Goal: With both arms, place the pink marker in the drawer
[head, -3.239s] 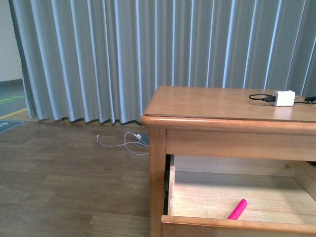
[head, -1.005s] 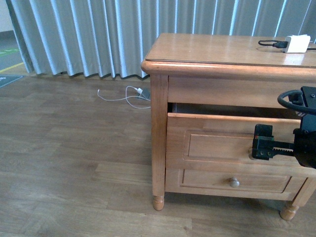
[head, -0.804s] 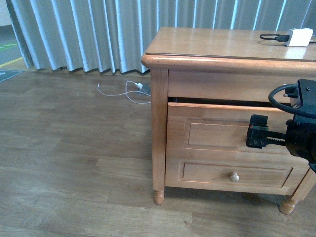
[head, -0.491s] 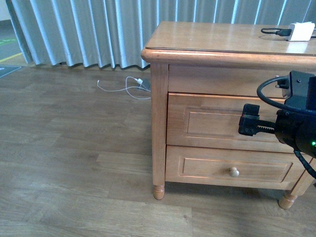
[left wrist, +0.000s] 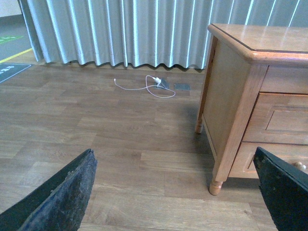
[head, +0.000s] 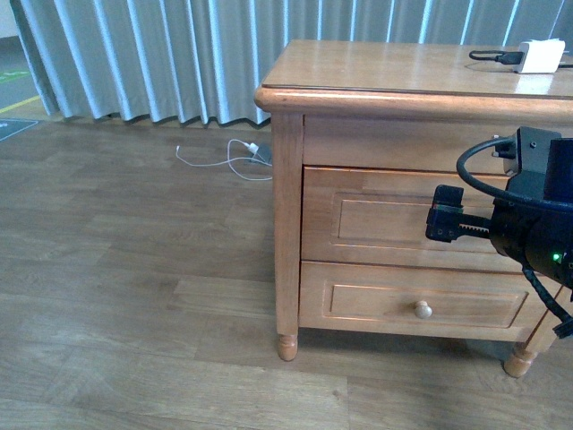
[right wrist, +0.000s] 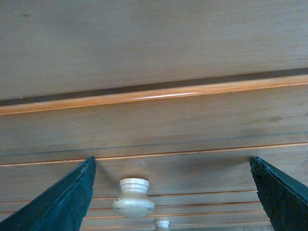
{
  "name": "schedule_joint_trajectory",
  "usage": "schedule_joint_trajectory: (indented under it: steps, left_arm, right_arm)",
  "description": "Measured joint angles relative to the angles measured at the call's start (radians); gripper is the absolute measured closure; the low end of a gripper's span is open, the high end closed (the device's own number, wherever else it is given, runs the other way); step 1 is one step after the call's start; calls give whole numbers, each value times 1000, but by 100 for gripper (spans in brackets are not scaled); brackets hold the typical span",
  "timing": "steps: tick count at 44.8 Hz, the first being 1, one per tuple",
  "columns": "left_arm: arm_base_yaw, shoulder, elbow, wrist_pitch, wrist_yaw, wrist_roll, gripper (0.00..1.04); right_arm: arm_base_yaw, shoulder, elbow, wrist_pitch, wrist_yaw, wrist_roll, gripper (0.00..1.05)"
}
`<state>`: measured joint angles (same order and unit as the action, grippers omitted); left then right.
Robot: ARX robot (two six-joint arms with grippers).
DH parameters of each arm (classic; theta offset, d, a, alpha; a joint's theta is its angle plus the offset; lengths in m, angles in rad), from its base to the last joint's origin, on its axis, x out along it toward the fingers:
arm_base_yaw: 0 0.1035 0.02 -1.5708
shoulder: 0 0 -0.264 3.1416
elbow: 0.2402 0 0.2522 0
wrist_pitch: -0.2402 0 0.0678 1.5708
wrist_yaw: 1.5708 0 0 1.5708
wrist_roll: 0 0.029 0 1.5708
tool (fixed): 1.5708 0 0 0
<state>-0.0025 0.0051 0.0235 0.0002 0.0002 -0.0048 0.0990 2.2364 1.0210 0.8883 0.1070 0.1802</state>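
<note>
Drawer (head: pixel 394 219) found shut flush with cabinet (head: pixel 286 224); pink marker not seen in any view.

Drawer front noted as honey-brown wood with a recessed panel, long axis running level across the cabinet face, front turned toward the robot; pale round knob (right wrist: pixel 133 197) seen in right wrist view between the spread fingers, touched by neither. Right gripper (right wrist: pixel 173 192) held wide apart, close against the drawer front, clamped on nothing. Left gripper (left wrist: pixel 178 192) likewise spread and bare, hanging over wood floor (left wrist: pixel 96 125) well aside of the cabinet's corner. Second like drawer front (head: pixel 421 305) noted below. White charger (head: pixel 537 55) observed on cabinet top, white cable (head: pixel 233 157) on floor by grey curtain (head: pixel 161 54).
</note>
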Motion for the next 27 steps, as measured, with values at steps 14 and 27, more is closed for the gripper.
schedule_joint_trajectory:
  steps: [14, 27]
  left_arm:
    - [0, 0, 0, 0, 0, 0, 6]
    - [0, 0, 0, 0, 0, 0, 6]
  right_arm:
    - [-21, -171, -175, -97, -73, -39, 9]
    - [-77, -722, -537, -261, -200, -46, 9]
